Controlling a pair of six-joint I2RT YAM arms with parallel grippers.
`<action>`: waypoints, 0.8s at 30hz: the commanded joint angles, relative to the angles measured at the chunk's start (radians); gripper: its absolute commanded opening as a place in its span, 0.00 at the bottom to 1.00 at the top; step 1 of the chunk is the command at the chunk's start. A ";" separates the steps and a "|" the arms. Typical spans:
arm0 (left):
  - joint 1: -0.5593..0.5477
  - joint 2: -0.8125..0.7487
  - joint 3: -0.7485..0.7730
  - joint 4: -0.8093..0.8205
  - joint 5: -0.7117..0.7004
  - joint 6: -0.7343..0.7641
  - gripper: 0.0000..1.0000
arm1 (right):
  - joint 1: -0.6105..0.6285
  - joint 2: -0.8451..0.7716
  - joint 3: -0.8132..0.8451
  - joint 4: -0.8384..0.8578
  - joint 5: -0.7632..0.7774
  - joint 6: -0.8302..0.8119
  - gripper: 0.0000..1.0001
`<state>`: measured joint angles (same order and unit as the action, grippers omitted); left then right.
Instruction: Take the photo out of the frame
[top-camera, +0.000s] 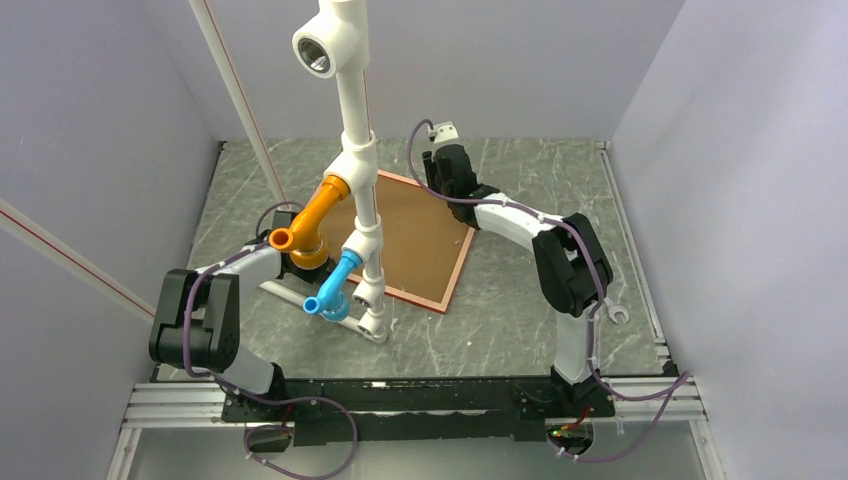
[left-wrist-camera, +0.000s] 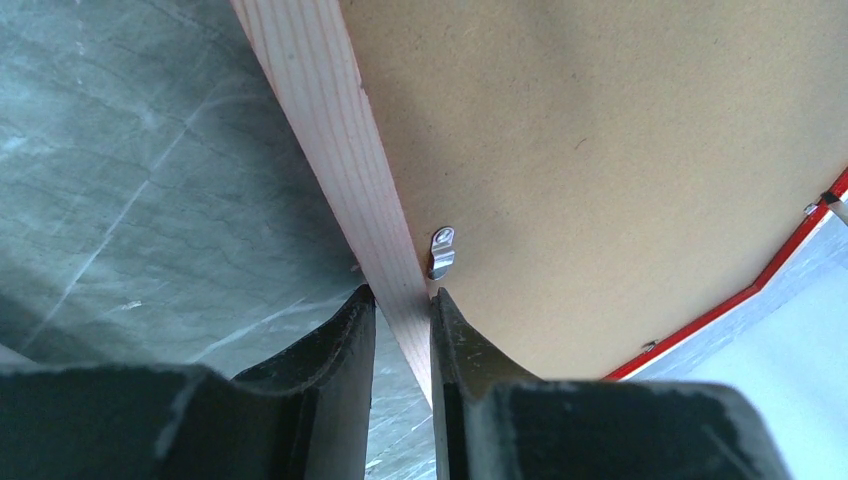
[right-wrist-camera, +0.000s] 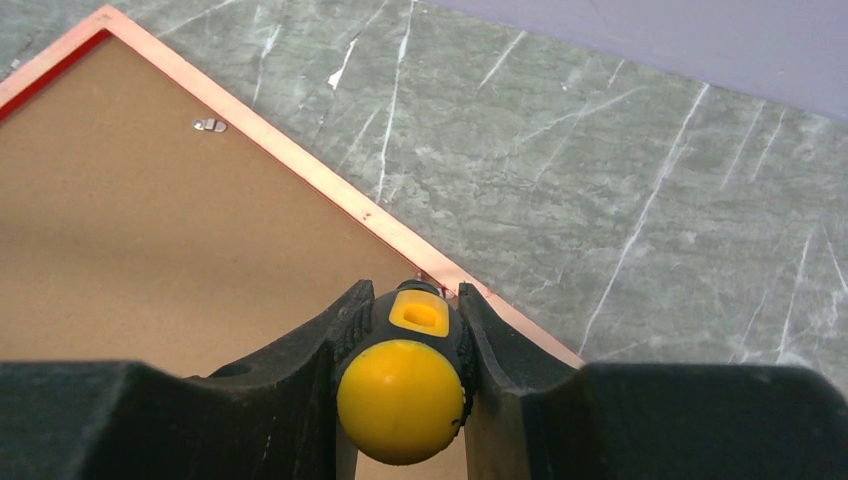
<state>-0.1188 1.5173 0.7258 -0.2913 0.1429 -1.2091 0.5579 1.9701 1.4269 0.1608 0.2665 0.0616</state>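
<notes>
The frame (top-camera: 456, 268) lies face down in the middle of the table, its thin red edge round a plain brown backing board (top-camera: 415, 240). The photo is hidden under that board. In the left wrist view my left gripper (left-wrist-camera: 402, 300) is shut on the frame's pale wooden rim (left-wrist-camera: 340, 150), beside a small metal clip (left-wrist-camera: 441, 250). My right gripper (right-wrist-camera: 415, 295) is shut on a yellow-and-black screwdriver handle (right-wrist-camera: 405, 395). It hangs over the frame's rim (right-wrist-camera: 300, 165) near the far corner, and the screwdriver's tip is hidden. Another clip (right-wrist-camera: 210, 125) sits on the board.
A white pipe stand (top-camera: 355, 150) with an orange fitting (top-camera: 310, 220) and a blue fitting (top-camera: 335, 285) rises over the frame's left side and hides my left gripper from above. Grey walls close in the marble table (top-camera: 520, 310) at left, back and right.
</notes>
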 joint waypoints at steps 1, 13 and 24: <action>0.002 0.042 -0.028 0.011 -0.034 0.003 0.21 | -0.001 0.010 0.037 0.057 0.049 -0.015 0.00; 0.004 0.038 -0.033 0.010 -0.034 -0.002 0.21 | -0.003 0.041 0.071 0.029 0.119 -0.027 0.00; 0.017 0.040 -0.029 0.013 -0.025 -0.002 0.20 | -0.002 0.003 0.055 -0.097 0.245 -0.003 0.00</action>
<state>-0.1097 1.5234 0.7231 -0.2745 0.1631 -1.2179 0.5674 2.0037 1.4673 0.1417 0.4026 0.0692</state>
